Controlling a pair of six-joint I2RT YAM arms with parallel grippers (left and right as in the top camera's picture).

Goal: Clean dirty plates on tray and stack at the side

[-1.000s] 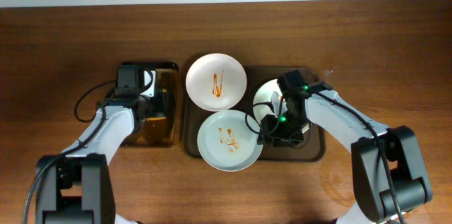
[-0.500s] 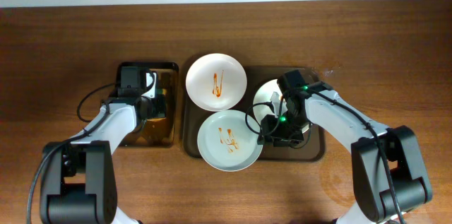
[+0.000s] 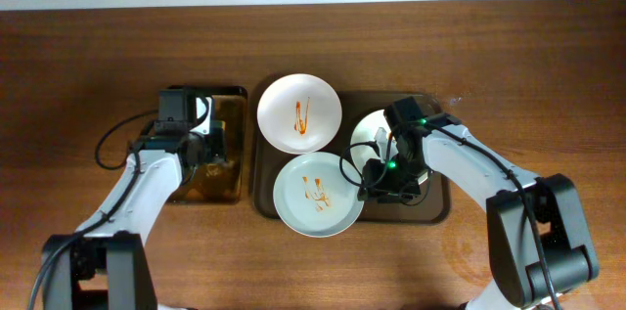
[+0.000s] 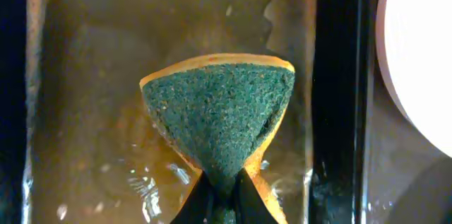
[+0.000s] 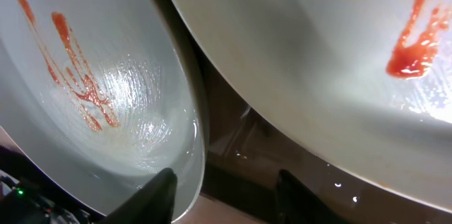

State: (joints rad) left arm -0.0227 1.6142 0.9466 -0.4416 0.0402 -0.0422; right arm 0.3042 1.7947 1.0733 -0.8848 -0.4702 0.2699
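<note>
Three white plates lie on the dark brown tray [image 3: 435,210]. The back plate [image 3: 299,112] [image 5: 318,40] has an orange streak, the pale front plate [image 3: 318,193] [image 5: 92,90] has several streaks, and the third plate [image 3: 370,132] is half hidden under my right arm. My right gripper [image 3: 366,177] [image 5: 229,196] is open and stands astride the front plate's right rim, one finger over the plate and the other over the tray. My left gripper [image 3: 207,150] [image 4: 224,201] is shut on the green-and-yellow sponge [image 4: 222,121], which is pinched into a fan above the brownish water.
The small black tray [image 3: 227,105] [image 4: 339,97] with brownish water stands just left of the brown tray. The back plate's edge [image 4: 424,54] shows right of it. Bare wooden table [image 3: 528,75] surrounds both trays.
My left gripper has closed on the sponge in the water tray. My right gripper's jaws have narrowed a little around the front plate's rim; the plates have not moved.
</note>
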